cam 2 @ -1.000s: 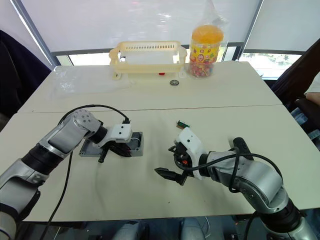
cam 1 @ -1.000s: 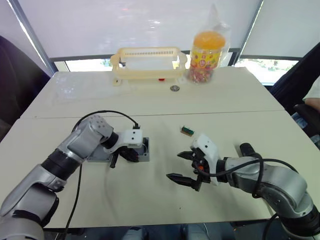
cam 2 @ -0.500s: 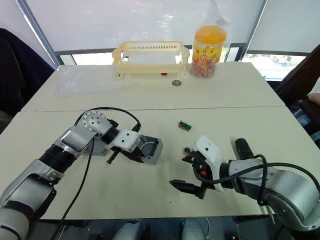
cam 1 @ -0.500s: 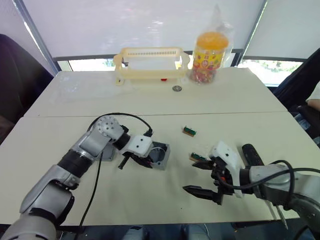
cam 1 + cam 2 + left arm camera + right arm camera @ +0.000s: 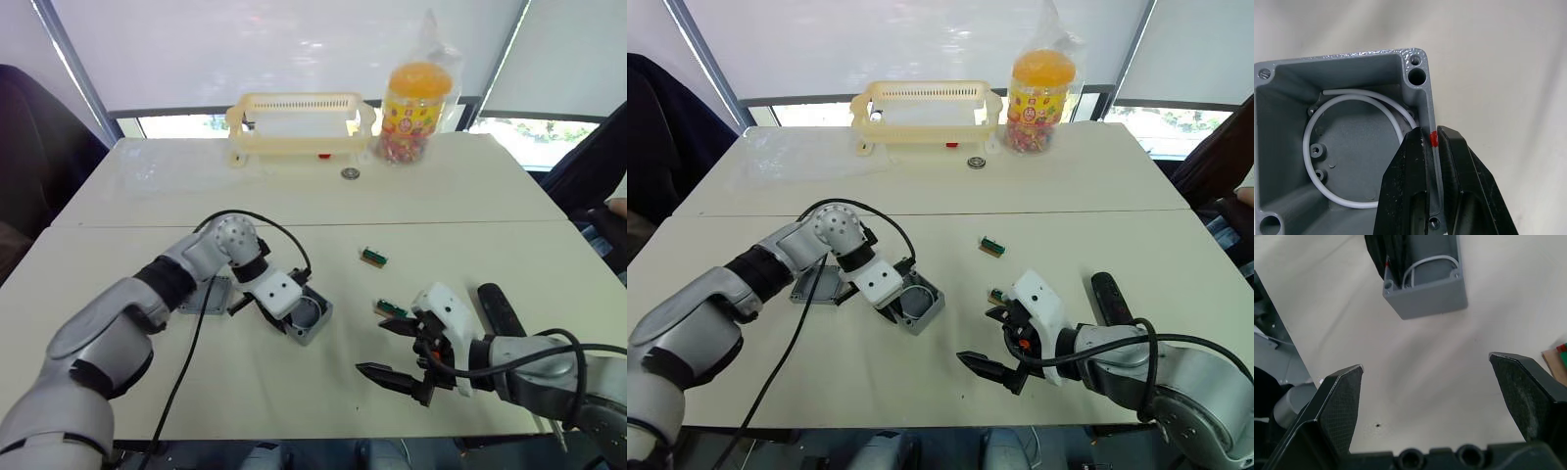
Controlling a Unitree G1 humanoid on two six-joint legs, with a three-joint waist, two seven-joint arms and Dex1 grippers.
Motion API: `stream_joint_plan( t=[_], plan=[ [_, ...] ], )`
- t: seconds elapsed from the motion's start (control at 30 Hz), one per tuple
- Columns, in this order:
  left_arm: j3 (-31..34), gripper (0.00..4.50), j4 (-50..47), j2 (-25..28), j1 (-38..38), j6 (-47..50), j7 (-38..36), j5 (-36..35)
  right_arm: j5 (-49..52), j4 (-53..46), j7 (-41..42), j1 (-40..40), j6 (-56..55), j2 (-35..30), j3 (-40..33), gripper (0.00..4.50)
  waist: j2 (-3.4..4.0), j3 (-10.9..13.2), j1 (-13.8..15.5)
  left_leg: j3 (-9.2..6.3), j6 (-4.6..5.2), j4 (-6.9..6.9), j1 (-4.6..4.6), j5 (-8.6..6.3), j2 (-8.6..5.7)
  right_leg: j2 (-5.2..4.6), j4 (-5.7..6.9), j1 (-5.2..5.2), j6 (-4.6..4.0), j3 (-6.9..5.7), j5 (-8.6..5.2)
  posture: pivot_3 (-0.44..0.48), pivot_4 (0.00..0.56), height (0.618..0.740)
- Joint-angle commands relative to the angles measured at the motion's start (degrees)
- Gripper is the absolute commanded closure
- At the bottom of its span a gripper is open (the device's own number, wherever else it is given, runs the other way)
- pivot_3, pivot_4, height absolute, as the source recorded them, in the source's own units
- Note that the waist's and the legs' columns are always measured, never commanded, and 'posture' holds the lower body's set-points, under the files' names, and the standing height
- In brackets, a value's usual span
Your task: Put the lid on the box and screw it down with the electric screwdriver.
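1. My right gripper [image 5: 394, 354] — near right of the table [image 5: 118, 284], fingers spread wide apart with nothing between them, held well above the surface.
2. The electric screwdriver [image 5: 500, 311] — long dark cylinder lying on the table at the right, just beyond my right arm; its near end is hidden behind that arm.
3. Small green-brown block [image 5: 392, 311] — on the table right beside my right gripper's far finger.
4. The box [image 5: 306, 319] — grey, open top, white wire loop inside, sitting near the middle of the table, turned at an angle to the table edge. Its lid is not on it.
5. My left gripper [image 5: 1431, 147] — fingers pinched on one wall of the box, one finger inside and one outside, at the red mark on the rim.
6. The lid [image 5: 207, 296] — flat grey plate lying on the table just left of the box, partly hidden under my left arm.
7. Second green-brown block [image 5: 371, 258] — mid-table, beyond the first, well apart from the box.
8. Small round metal piece [image 5: 350, 174] — far side, in front of the basket.
9. Cream slotted basket [image 5: 299, 119] — far edge, centre.
10. Jar with orange lid [image 5: 417, 102] — far edge, just right of the basket, in a clear bag.
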Motion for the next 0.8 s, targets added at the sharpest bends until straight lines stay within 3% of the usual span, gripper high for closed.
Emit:
stream_joint_plan(
  t=[0.03, 0.23, 0.37, 0.47, 0.63, 0.8],
  plan=[
    [-2.18, 4.44, 0.98, -0.73, -2.4, -2.9, -0.16, -2.13, 1.46, -2.6, -1.66, 0.52, -0.97, 0.54, -1.04, 0.0, 0.0, 0.0, -0.04, 0.0, 0.0, 0.0, 0.0, 0.0, 0.0, 0.0, 0.0, 0.0, 0.0, 0.0, 0.0, 0.0, 0.15, 0.74],
    [-5.34, 4.44, 0.99, -0.7, -3.71, -2.43, -0.16, -3.98, 1.66, -2.6, -3.52, 0.95, -1.55, 1.21, -0.04, 0.0, 0.0, 0.0, -0.15, -0.01, 0.01, 0.0, 0.0, -0.01, 0.0, 0.01, 0.01, 0.0, 0.0, 0.0, 0.0, 0.0, 0.15, 0.74],
    [-6.36, 2.9, -0.18, 0.22, -3.86, -0.67, -0.16, -6.05, 1.23, -1.87, -3.64, 0.75, -2.07, 1.19, 0.7, 0.0, 0.0, 0.0, -0.18, -0.02, 0.01, 0.0, 0.0, -0.01, 0.01, 0.02, 0.01, 0.0, 0.0, 0.0, 0.0, 0.0, 0.15, 0.74],
    [-4.99, 1.34, -1.35, 1.05, -4.55, 1.62, -0.16, -7.01, 1.33, -1.26, -2.69, 0.46, -2.51, 0.48, 0.67, 0.0, 0.0, 0.0, -0.17, -0.02, 0.01, 0.0, 0.0, -0.01, 0.01, 0.02, 0.01, 0.0, 0.0, 0.0, 0.0, 0.0, 0.15, 0.74],
    [-3.07, 1.34, -7.77, 6.15, -7.86, 7.41, -0.16, -11.1, 2.87, -0.16, -0.83, -0.97, -2.85, -0.26, -0.2, 0.0, -0.02, 0.01, -0.35, -0.04, 0.01, 0.01, 0.0, -0.01, 0.01, 0.03, 0.01, 0.0, 0.01, 0.0, 0.0, 0.0, 0.15, 0.74],
    [6.73, 1.34, -14.95, 14.04, -10.08, 25.22, -0.16, -19.84, 7.71, 3.37, 1.98, -5.13, -3.66, -0.57, -2.26, 0.0, -0.01, 0.01, -1.31, -0.08, 0.02, 0.0, 0.0, -0.01, 0.04, 0.04, 0.05, 0.0, 0.03, 0.0, -0.02, 0.0, 0.15, 0.74]
  ],
)
